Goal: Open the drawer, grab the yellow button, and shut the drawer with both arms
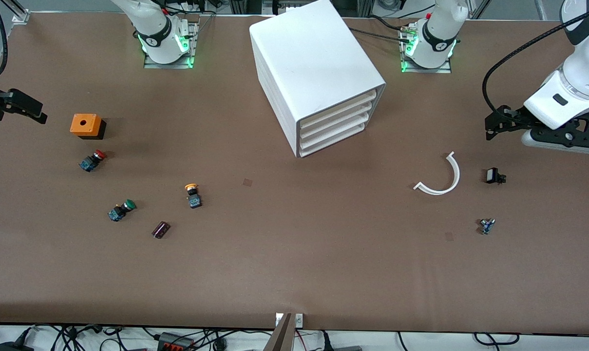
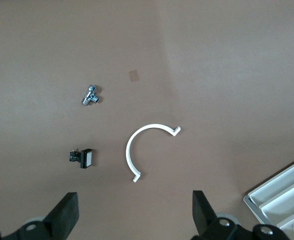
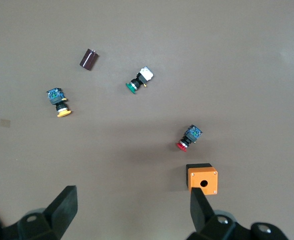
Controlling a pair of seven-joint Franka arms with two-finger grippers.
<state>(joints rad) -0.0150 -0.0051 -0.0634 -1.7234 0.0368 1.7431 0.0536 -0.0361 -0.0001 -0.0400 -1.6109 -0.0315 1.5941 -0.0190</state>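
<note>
The white cabinet stands at the table's middle. Its topmost drawer is shut, as are the three below it. A corner of the cabinet shows in the left wrist view. The orange-yellow button lies on the table, nearer to the front camera than the cabinet and toward the right arm's end; it also shows in the right wrist view. My right gripper is open and empty over the table beside the orange box. My left gripper is open and empty over the left arm's end.
An orange box, a red-capped button, a green-capped button and a dark block lie near the button. A white curved piece, a black switch and a metal part lie under the left gripper.
</note>
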